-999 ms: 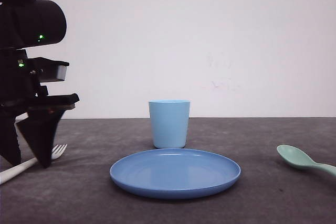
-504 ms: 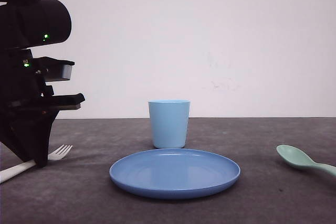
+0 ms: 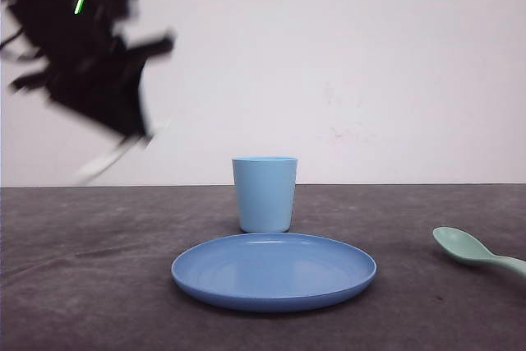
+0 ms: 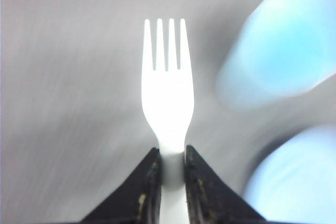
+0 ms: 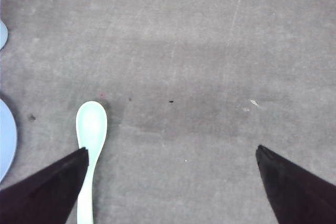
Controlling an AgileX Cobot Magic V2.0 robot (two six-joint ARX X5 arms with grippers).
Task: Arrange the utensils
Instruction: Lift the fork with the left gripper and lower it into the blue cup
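While the left gripper (image 4: 172,174) pinches the white fork (image 4: 168,93) at its neck, tines point to twelve o'clock. It looks light, stiff and slippery. The right gripper (image 5: 173,182) is spread wide.

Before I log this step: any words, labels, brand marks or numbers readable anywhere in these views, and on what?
None readable in any view.
Cup: plain, no print.
Plate: plain, no print.
Fork in the left gripper: plain white, no mark.
Spoon: plain, no mark.
Left arm in the front view: motion-blurred; any label there cannot be read.
Wall: faint smudges, not text.
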